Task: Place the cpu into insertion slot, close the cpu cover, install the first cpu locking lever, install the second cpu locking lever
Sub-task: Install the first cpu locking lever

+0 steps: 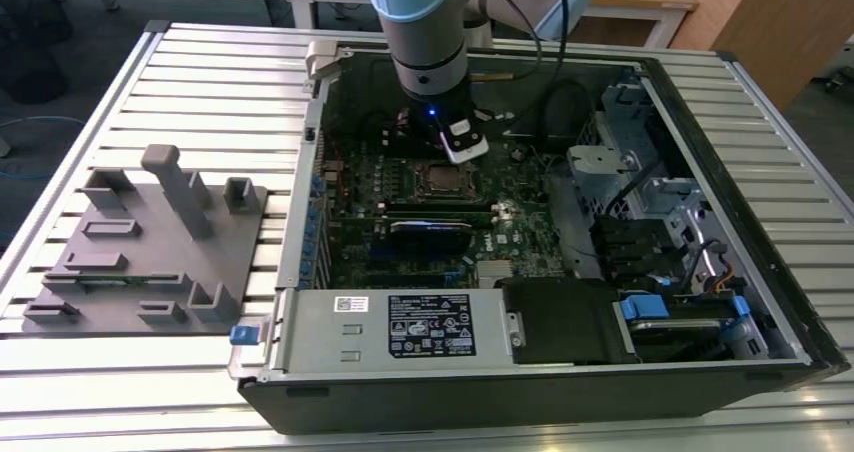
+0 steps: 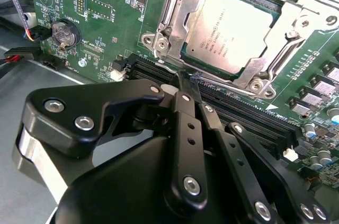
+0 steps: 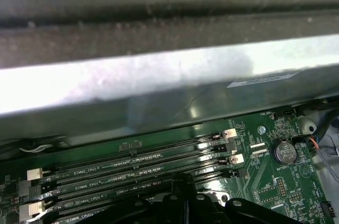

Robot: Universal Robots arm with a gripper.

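Observation:
The cpu (image 2: 233, 30), silver-grey and square, lies flat in the insertion slot (image 1: 438, 179) on the green board. The cpu cover (image 2: 170, 15), a silver frame, is down around the cpu, whose top shows through the window. A thin metal lever (image 2: 290, 49) lies along one side of the cover, and another wire lever (image 2: 168, 67) runs along the side nearest my fingers. My gripper (image 2: 186, 82) is shut, its black tips together at the socket's edge, right at that wire lever; whether they touch it I cannot tell. In the exterior view the gripper (image 1: 461, 152) hangs just behind the socket.
Long black memory slots (image 2: 249, 118) (image 3: 137, 163) run beside the socket, under my fingers. A coin battery (image 2: 63, 32) sits on the board nearby. The case's metal wall (image 3: 159, 75) stands close by. A grey fixture plate (image 1: 147, 242) lies outside the case, on the exterior view's left.

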